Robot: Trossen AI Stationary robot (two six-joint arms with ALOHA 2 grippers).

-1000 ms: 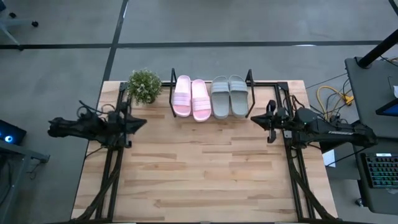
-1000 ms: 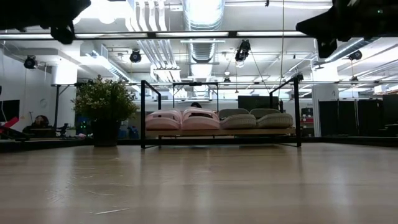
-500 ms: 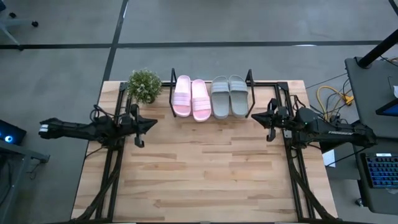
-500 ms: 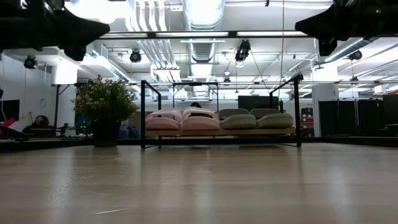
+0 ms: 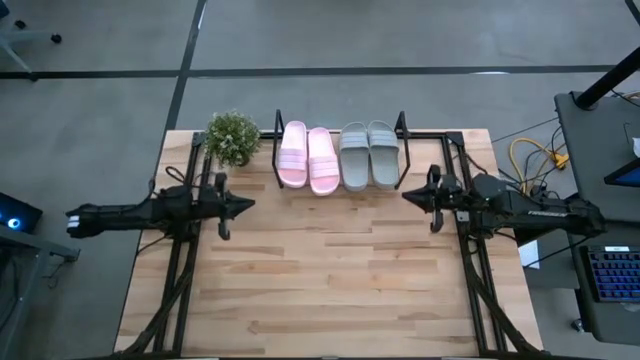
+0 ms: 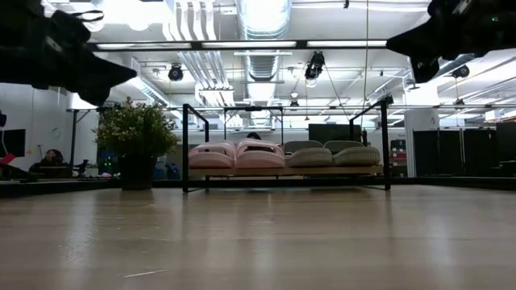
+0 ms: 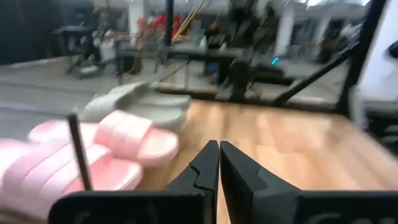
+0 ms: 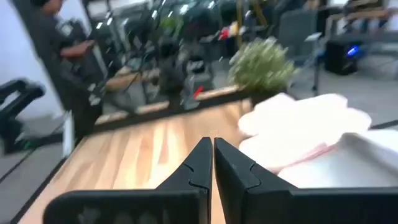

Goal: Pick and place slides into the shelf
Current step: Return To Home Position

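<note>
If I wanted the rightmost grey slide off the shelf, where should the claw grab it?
Probably its ribbed strap, pinched from above: the rightmost grey slide lies flat, sole down, strap arching up. Come straight down; the shelf's end loop crowds its right, the other grey slide its left.

Left arm (image 5: 130,213) lies level, reaching inward; left gripper (image 5: 240,204) has fingers pressed together, holding nothing. Right arm (image 5: 530,208) mirrors it from the opposite side, right gripper (image 5: 408,196) likewise closed and empty.
</note>
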